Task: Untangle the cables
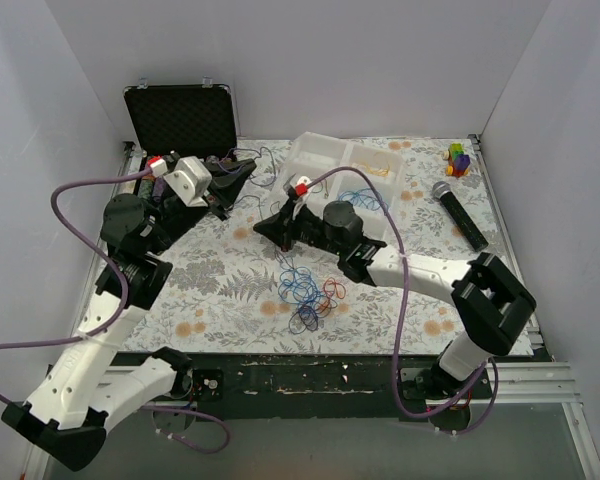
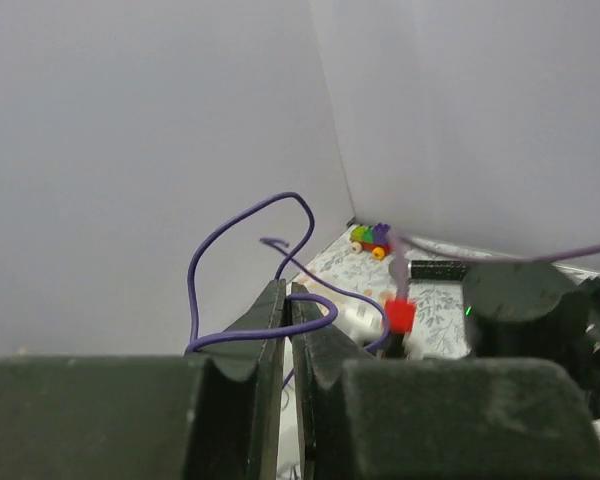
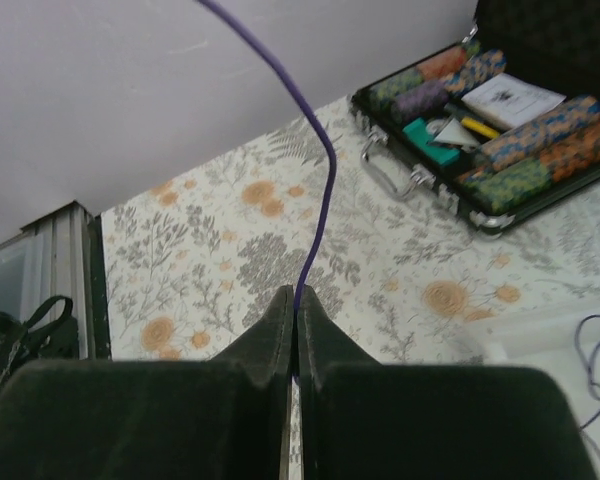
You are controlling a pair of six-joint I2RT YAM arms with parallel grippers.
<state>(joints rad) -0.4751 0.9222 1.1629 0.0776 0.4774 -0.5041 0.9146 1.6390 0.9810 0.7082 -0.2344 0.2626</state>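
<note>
Chips (image 3: 540, 125) are stored in the open black case (image 1: 180, 115); a blue cable (image 1: 365, 197) is seen in the white tray (image 1: 320, 150). The cables (image 1: 305, 290) are piled mid-surface (image 1: 230, 290), stretched near-to-far. The left hand (image 2: 288, 290) and right hand (image 3: 295, 295) are each closed on a purple cable (image 3: 320, 170).

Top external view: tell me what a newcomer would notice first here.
The loose tangle of blue, red and black cables at the middle of the flowered table stands out first. Just beyond it, the left fingers and the right fingers are each shut on a thin purple cable. An open black case sits at the far left corner, a microphone at the far right.
</note>
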